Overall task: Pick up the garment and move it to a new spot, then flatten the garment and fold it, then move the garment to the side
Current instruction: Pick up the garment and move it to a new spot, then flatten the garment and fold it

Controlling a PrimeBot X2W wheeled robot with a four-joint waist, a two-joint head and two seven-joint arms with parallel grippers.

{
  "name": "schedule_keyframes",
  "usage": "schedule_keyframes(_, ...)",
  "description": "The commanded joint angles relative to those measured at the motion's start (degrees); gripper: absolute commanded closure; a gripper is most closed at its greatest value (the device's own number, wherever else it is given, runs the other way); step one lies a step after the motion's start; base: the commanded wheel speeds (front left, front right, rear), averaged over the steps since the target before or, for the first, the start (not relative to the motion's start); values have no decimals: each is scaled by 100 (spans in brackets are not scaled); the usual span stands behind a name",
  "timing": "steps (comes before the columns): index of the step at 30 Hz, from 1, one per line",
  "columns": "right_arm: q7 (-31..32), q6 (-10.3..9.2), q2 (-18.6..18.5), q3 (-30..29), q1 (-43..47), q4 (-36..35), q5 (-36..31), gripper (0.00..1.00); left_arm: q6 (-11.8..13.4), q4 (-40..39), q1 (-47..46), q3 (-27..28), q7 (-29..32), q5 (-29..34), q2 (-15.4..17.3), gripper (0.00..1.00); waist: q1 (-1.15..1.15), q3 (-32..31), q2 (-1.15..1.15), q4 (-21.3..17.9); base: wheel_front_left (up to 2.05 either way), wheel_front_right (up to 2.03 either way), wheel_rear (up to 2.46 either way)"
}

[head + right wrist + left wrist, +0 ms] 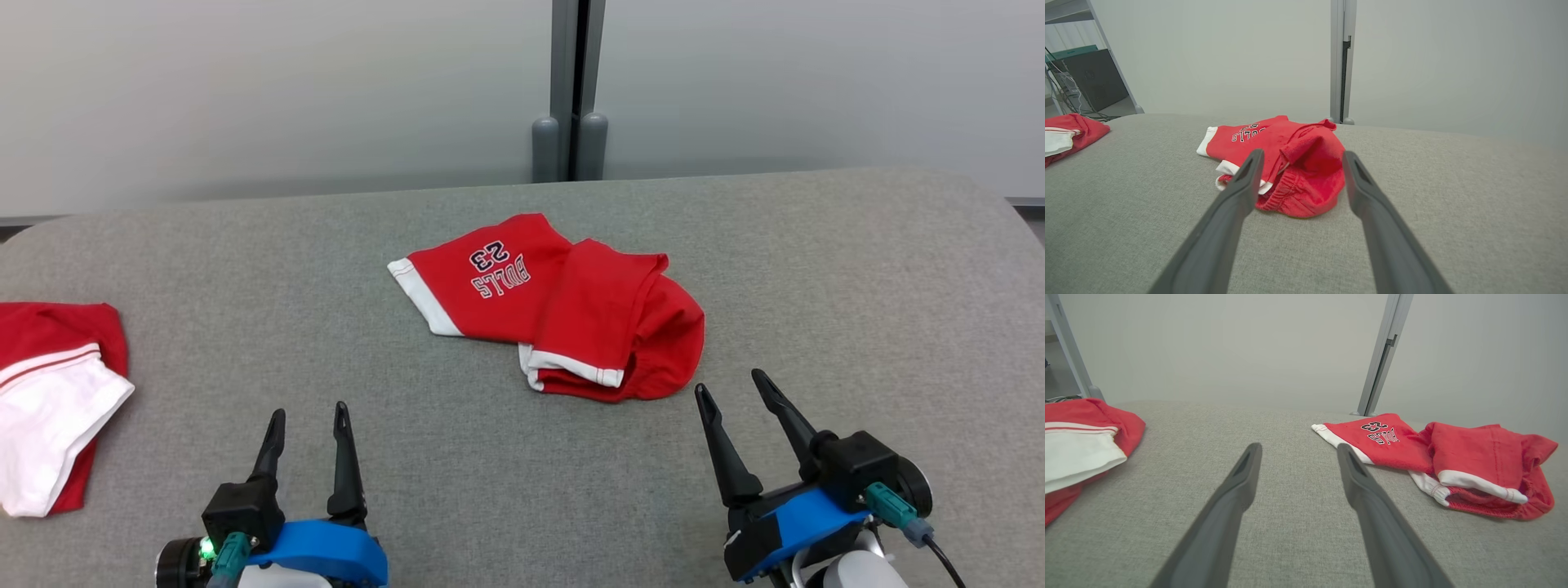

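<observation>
Head view — crumpled red shorts [563, 310]

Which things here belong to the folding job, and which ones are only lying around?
For the job: red Bulls shorts, crumpled in the middle; left gripper, open; right gripper, open.
Lying about: red-and-white garment at the far left; grey post behind.

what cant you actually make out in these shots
Red shorts: folded over themselves, so lower layers and underside are hidden in every view.
Red and white garment: cut off by the head view's left edge; its kind cannot be told.
Lettering on the shorts: small and partly covered by a fold in the right wrist view.
</observation>
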Motion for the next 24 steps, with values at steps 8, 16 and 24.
schedule_keyframes(8, -5, 1, -61, 167, -238, 252, 35, 0, 72, -95, -293, -337, -18, -211, -14, 0, 0, 385, 0, 324, 0, 0, 0)
schedule_keyframes(16, -6, 1, -184, 248, -556, 709, 56, 0, 177, -120, -466, -618, -18, -328, -15, 0, 0, 750, 0, 884, 0, 0, 0)
schedule_keyframes(24, -6, 1, -226, 109, -729, 1043, 42, 0, 254, -191, -505, -681, -18, -423, -15, 0, 0, 924, 0, 1261, 0, 0, 0)
